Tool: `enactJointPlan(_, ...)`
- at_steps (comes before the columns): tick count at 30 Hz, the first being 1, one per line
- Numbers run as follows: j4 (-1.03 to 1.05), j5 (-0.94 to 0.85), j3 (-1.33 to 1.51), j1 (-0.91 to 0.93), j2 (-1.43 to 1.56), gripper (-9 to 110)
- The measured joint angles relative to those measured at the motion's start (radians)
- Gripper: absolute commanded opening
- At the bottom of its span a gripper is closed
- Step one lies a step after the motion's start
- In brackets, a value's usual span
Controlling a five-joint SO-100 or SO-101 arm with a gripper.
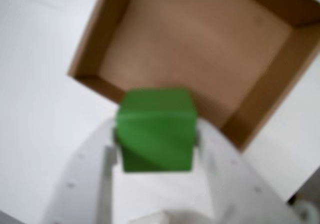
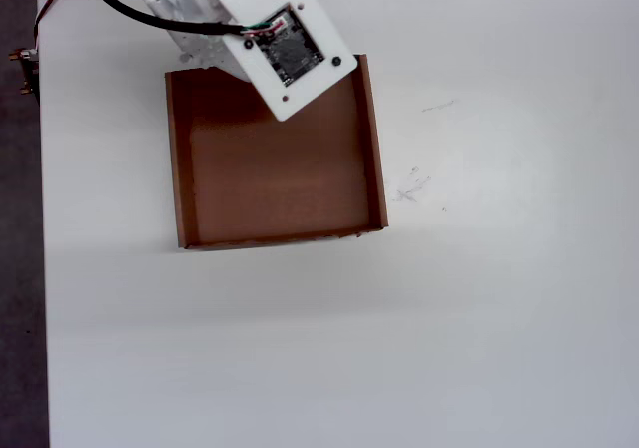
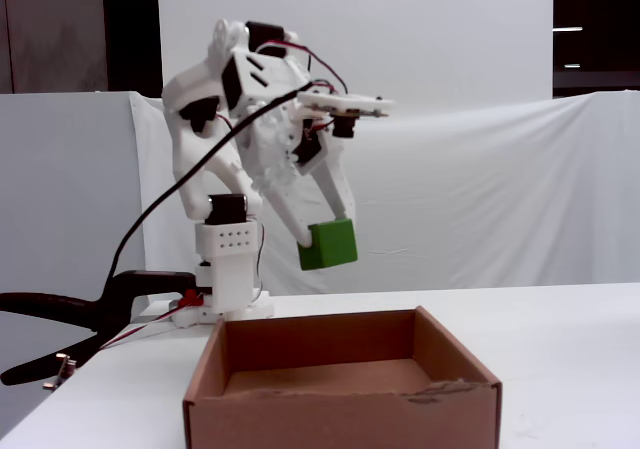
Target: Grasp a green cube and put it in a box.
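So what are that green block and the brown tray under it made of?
The green cube looks like matte plastic or foam: flat colour, no shine; I can't tell which. The box appears to be plain cardboard: dull brown, with thin walls and a ragged front edge.

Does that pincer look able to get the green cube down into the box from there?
Probably yes: the pincer holds the green cube above the open box, whose floor looks bare, with nothing between.

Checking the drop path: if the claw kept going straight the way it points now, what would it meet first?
Probably the box floor: the claw, shut on the green cube, points down toward it with nothing between. Depth near the wall is unclear.
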Motion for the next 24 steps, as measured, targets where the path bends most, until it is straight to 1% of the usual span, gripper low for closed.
enactJointPlan(10, -0.058, 0.0, 0.072, 0.133, 0.006, 10)
enactJointPlan(20, -0.302, 0.0, 0.232, 0.218, -0.012, 10)
enactJointPlan(24, -0.353, -0.002, 0.247, 0.23, -0.052, 10)
